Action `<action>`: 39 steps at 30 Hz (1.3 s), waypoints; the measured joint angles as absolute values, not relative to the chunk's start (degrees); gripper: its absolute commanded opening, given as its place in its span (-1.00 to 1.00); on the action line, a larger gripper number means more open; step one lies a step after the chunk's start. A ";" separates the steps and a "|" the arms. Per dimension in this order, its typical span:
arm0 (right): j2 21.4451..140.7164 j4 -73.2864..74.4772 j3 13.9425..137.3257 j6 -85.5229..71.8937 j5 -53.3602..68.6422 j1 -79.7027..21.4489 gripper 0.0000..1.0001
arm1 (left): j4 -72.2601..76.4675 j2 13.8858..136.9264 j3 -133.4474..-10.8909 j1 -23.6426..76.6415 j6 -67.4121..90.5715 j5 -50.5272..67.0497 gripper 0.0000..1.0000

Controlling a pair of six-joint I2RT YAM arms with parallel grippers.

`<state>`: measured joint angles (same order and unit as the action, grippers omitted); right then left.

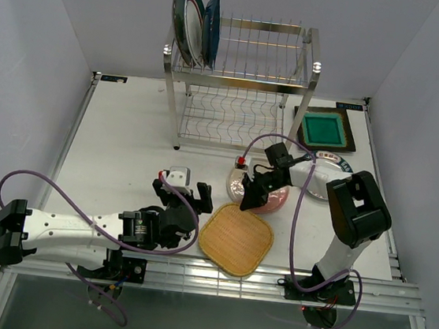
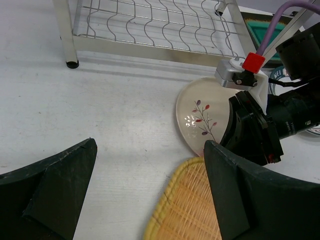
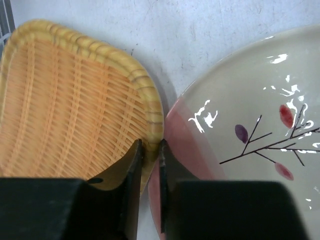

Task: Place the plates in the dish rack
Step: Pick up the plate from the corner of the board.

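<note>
Three plates stand on edge in the left end of the upper tier of the dish rack [image 1: 245,79]: a dark teal round plate [image 1: 178,13] outermost, a white colour-rimmed plate [image 1: 193,23] next, and a dark blue plate [image 1: 213,19] after it. The lower tier holds nothing. The steel wire rack stands at the middle of the far edge of the bench [image 1: 127,138]. Four more plates lie flat on the bench. A green square brown-rimmed plate [image 1: 324,130] sits towards the far right corner, just right of the rack. Nearer than it lies a second white colour-rimmed plate [image 1: 317,182], partly hidden by the right arm. A pink-cream floral plate [image 2: 197,117] lies at mid-bench in front of the rack. The orange woven plate [image 1: 236,239] lies by the middle of the near edge, its rim meeting the floral plate's edge. The right pincer [image 3: 150,145] points down at that seam, its jaws drawn nearly together with only a thin slit between. I cannot tell whether they grip either rim. The left pincer [image 2: 150,150] is spread wide and holds nothing. It sits well above bare bench just left of the woven plate.
</note>
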<state>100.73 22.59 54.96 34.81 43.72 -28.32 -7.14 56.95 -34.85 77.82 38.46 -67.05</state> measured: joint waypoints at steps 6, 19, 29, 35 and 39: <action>100.77 23.97 54.96 33.39 44.82 -29.04 -0.84 | -6.39 56.34 -33.26 74.70 38.61 -63.44 0.96; 99.63 23.92 54.17 32.58 44.84 -27.92 -0.85 | 4.95 48.77 -19.99 67.44 40.18 -40.82 0.96; 95.29 22.48 53.67 30.96 44.21 -25.56 -0.84 | 14.72 57.36 -18.13 66.26 40.47 -28.16 0.96; 91.50 19.44 52.66 29.80 44.03 -25.17 -0.84 | 21.37 62.50 -16.84 61.84 40.56 -20.08 0.96; 87.88 17.43 50.65 29.30 44.14 -24.73 -0.84 | 24.69 66.72 -15.79 59.59 40.64 -15.42 0.96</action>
